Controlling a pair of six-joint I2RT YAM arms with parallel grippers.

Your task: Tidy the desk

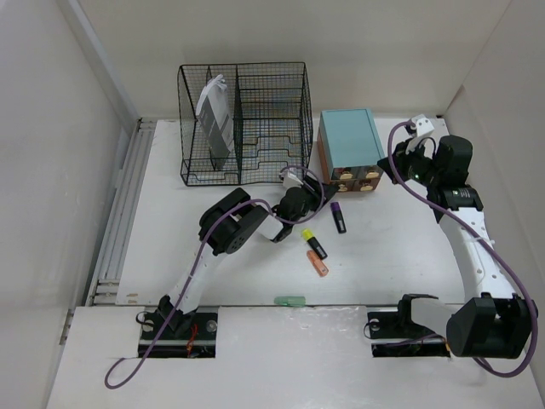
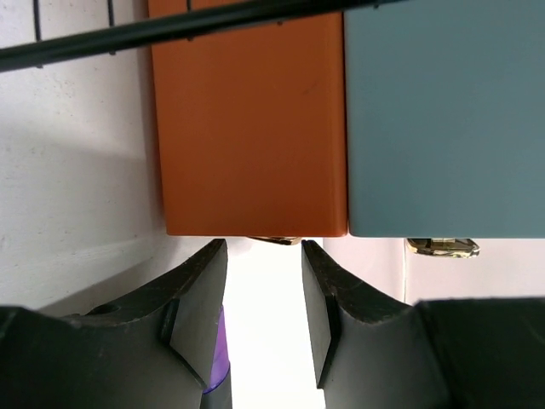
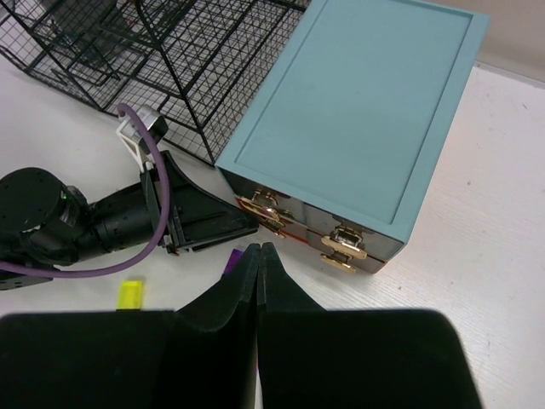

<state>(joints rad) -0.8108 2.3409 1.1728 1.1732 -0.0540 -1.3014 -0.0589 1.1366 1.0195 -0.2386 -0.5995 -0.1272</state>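
Note:
The desk (image 1: 400, 247) is a white tabletop between white walls. On it lie a purple-capped black marker (image 1: 338, 217), a yellow-capped marker (image 1: 313, 243) and an orange marker (image 1: 318, 266). My left gripper (image 1: 317, 189) is open and empty, low at the front left corner of the teal-topped drawer box (image 1: 349, 146). In the left wrist view a gold drawer handle (image 2: 277, 241) sits just beyond my left gripper (image 2: 264, 256). My right gripper (image 3: 258, 251) is shut and empty, held above the desk in front of the box (image 3: 358, 111).
A black wire rack (image 1: 243, 123) with a grey-white packet (image 1: 215, 115) stands at the back left of the box. A small green item (image 1: 289, 300) lies at the desk's near edge. The purple cap (image 2: 220, 358) shows beside my left finger.

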